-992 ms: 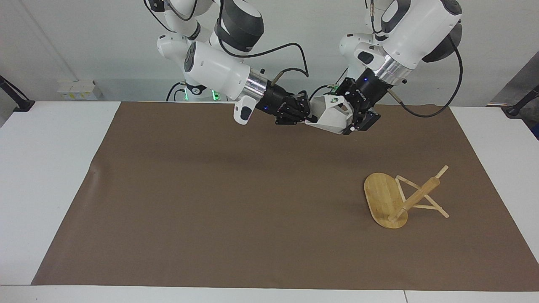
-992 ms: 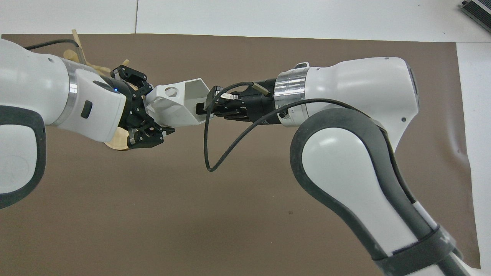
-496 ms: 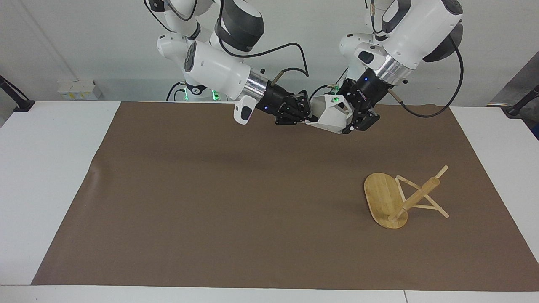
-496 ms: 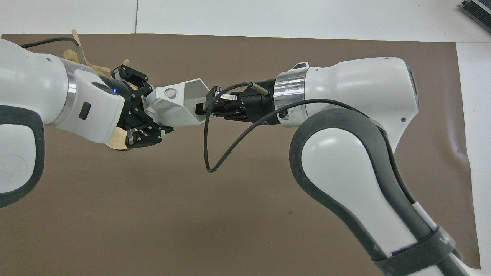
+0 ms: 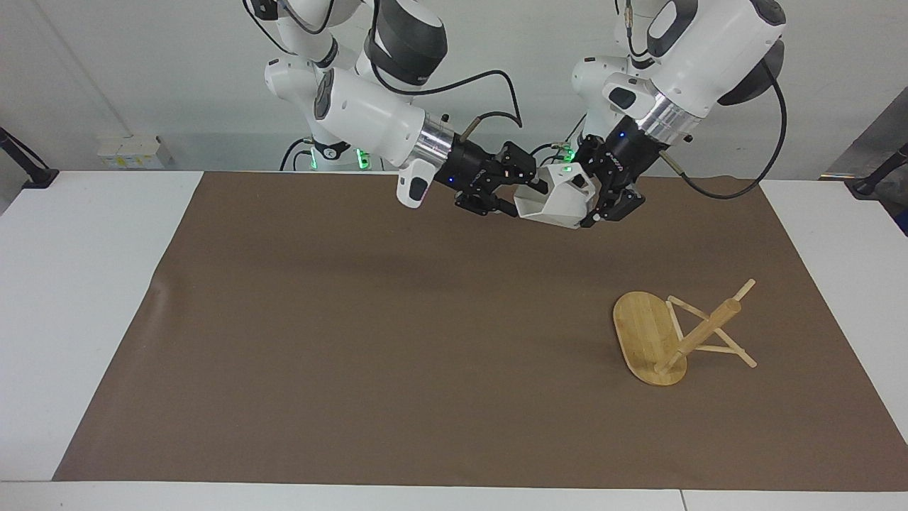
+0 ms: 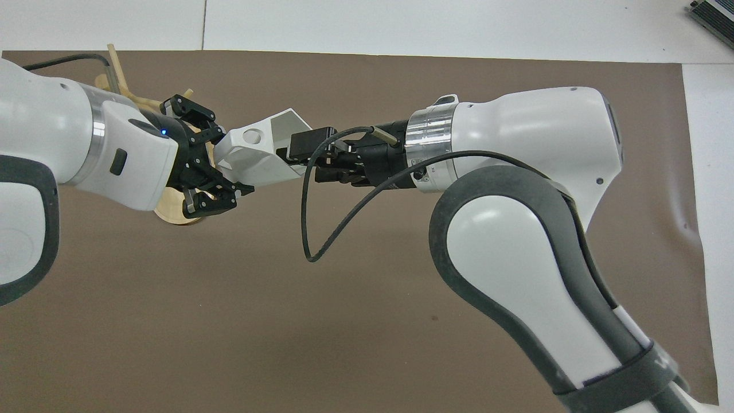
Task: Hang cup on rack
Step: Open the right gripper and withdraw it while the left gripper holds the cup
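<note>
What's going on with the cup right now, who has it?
It is a handover in mid-air. The left gripper is shut on the white cup at its handle end, while the right gripper has its jaws open at the rim. The rack stands upright on the brown mat, untouched.

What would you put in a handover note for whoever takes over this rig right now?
Left end effector: shut on the cup, held up in the air over the brown mat.
Right end effector: fingers open at the cup's rim, no grip on it.
Rack: standing on the mat toward the left arm's end of the table, base flat, post upright; nothing hangs on it.
Done: cup lifted and now carried by the left arm alone.
Left: probably hang the cup by its handle hole on a peg.
</note>
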Robot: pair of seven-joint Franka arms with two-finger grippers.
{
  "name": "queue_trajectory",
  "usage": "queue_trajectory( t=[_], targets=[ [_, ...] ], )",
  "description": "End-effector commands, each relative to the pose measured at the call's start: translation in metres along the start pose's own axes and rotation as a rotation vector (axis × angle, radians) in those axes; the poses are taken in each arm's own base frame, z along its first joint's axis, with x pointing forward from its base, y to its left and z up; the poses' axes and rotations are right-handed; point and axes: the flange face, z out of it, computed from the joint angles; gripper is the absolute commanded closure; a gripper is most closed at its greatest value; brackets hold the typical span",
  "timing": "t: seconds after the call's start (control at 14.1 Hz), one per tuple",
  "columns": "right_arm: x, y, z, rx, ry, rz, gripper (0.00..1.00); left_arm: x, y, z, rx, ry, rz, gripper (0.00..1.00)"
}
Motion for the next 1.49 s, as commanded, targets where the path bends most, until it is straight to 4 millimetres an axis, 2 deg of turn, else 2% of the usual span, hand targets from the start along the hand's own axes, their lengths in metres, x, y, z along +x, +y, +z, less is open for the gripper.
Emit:
queue_trajectory(
  t=[0.0,0.07,0.14,0.35,0.5,0.57,0.78,0.99,1.2,1.28,1.42],
  targets=[
    [-0.002,-0.001,-0.003,-0.010,0.015,-0.020,0.08,-0.009,0.000,-0.007,0.022,0.005,-0.023,1.00],
    [0.000,0.001,-0.003,-0.022,0.018,-0.036,0.02,-0.017,-0.004,-0.008,0.020,0.000,-0.038,1.00],
    [0.001,0.003,-0.004,-0.064,0.027,-0.085,0.00,-0.022,-0.006,-0.010,0.021,-0.004,-0.055,1.00],
    [0.007,0.009,-0.012,-0.184,0.064,-0.180,0.00,-0.044,-0.006,-0.008,0.016,-0.019,-0.170,1.00],
    [0.009,0.011,-0.017,-0.192,0.072,-0.185,0.00,-0.052,-0.009,-0.008,0.041,-0.053,-0.286,1.00],
    [0.013,0.014,-0.023,-0.208,0.080,-0.197,0.00,-0.055,-0.010,-0.008,0.047,-0.060,-0.400,1.00],
    [0.022,0.026,-0.041,-0.367,0.112,-0.292,0.00,-0.062,-0.011,-0.007,0.060,-0.058,-0.494,1.00],
    [0.039,0.057,-0.069,-0.573,0.148,-0.365,0.00,-0.068,-0.016,-0.002,0.112,-0.020,-0.653,1.00],
    [0.058,0.091,-0.105,-0.627,0.171,-0.356,0.00,-0.083,-0.023,0.002,0.148,-0.009,-0.747,1.00],
    [0.063,0.107,-0.120,-0.643,0.174,-0.354,0.00,-0.088,-0.024,0.011,0.159,-0.003,-0.778,1.00],
    [0.065,0.131,-0.140,-0.665,0.171,-0.317,0.00,-0.092,-0.026,0.018,0.203,-0.046,-0.805,1.00]
  ],
)
